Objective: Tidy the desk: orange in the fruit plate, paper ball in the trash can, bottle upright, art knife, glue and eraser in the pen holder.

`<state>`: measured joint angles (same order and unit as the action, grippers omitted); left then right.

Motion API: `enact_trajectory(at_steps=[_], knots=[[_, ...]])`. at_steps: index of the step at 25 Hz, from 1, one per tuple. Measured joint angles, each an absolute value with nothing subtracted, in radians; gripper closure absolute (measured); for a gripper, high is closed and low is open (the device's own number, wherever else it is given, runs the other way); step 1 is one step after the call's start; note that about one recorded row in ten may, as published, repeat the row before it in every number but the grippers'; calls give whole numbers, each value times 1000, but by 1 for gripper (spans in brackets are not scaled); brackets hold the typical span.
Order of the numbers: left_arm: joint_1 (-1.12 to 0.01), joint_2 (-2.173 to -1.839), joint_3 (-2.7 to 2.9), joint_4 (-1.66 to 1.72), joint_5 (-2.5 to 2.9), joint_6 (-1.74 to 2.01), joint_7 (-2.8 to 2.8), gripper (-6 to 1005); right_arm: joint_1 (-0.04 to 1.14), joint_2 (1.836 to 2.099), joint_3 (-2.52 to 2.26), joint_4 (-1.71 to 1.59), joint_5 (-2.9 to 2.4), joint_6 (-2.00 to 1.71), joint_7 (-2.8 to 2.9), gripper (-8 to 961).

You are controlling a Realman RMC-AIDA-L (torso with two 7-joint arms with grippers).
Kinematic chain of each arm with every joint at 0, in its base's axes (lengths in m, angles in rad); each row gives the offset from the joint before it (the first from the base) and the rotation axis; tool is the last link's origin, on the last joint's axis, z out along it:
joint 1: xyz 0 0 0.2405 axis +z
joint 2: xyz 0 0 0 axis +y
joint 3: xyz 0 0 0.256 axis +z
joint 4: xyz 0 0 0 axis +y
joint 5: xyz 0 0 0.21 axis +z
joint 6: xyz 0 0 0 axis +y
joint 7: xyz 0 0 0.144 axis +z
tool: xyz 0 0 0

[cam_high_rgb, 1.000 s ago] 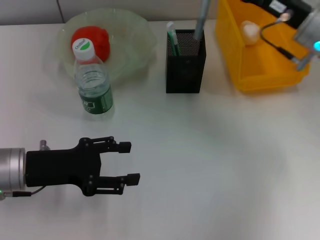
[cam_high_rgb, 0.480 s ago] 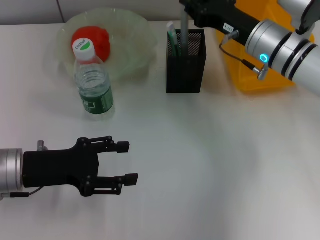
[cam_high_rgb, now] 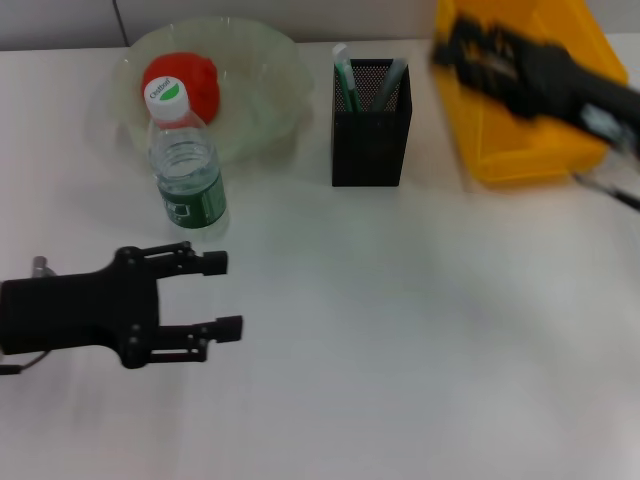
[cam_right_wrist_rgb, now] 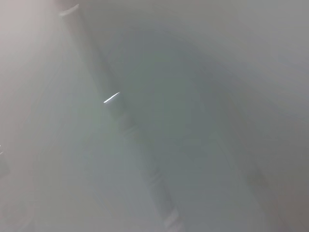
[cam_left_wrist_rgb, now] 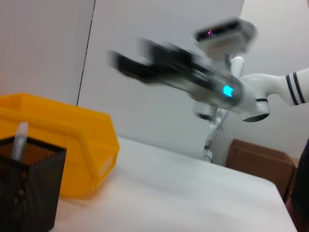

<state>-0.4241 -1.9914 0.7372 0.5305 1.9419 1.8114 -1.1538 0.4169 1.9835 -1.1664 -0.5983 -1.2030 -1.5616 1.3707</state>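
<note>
One bottle (cam_high_rgb: 187,165) upright, cap up, beside fruit plate (cam_high_rgb: 262,100).

White desk (cam_high_rgb: 400,330) fills head view. Grey panelled wall (cam_left_wrist_rgb: 159,111) behind, dark vertical seam at 11 o'clock. Brown cardboard box (cam_left_wrist_rgb: 256,162) at 4 o'clock.

The orange (cam_high_rgb: 182,82) lies in the fruit plate (cam_high_rgb: 262,72) at the far left of the white desk (cam_high_rgb: 400,330). The bottle (cam_high_rgb: 185,165) stands upright just in front of the plate, white cap up. The pen holder (cam_high_rgb: 371,122) stands at centre rear with a green-and-white stick and a grey stick leaning inside. The trash can (cam_high_rgb: 520,130) sits beside it on the right. The right gripper (cam_high_rgb: 462,48), motion-blurred, is above the trash can. The left gripper (cam_high_rgb: 220,293) hovers low at the near left, fingers spread apart, holding nothing.
</note>
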Motion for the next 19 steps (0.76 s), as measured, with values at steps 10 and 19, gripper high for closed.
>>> enact_trajectory(at_steps=[10,19], knots=[[-431,-1961,739,582,1949,1869,-1227,205,292,2002,-936,-666,-1724,-1878,1268,175],[-443,-1970,754,587,1951,1903,-1257,202,301,2035,-931,-665,-1745,-1868,1246,174]])
